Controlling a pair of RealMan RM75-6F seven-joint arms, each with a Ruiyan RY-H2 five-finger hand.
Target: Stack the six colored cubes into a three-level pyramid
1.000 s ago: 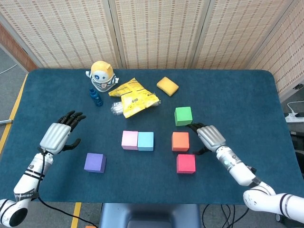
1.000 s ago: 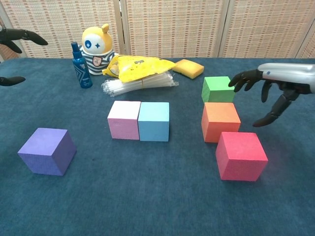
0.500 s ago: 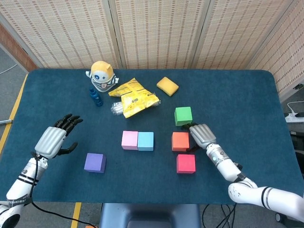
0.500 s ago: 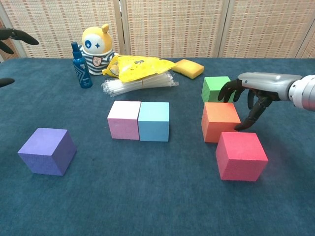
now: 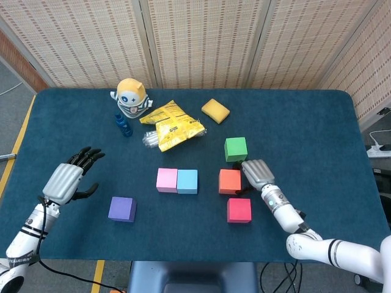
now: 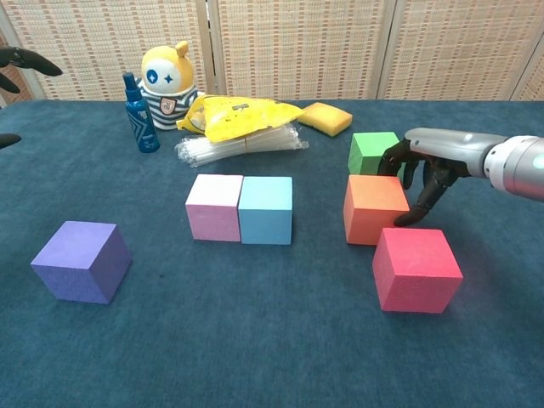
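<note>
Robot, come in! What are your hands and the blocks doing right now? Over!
Right robot hand against orange cube, nudging it toward pink-and-blue pair. Left robot hand open, hovering. No cube stacked. Nothing in the way.

Right of orange cube [image 5: 230, 181]: blocked by right hand [image 5: 256, 173].
Left of it: open tabletop [image 5: 209, 183] gap before blue cube [image 5: 187, 181].

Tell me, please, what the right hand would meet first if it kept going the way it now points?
The orange cube: the right hand already sits against its right side, pointing left. Beyond it, probably the light blue cube.
</note>
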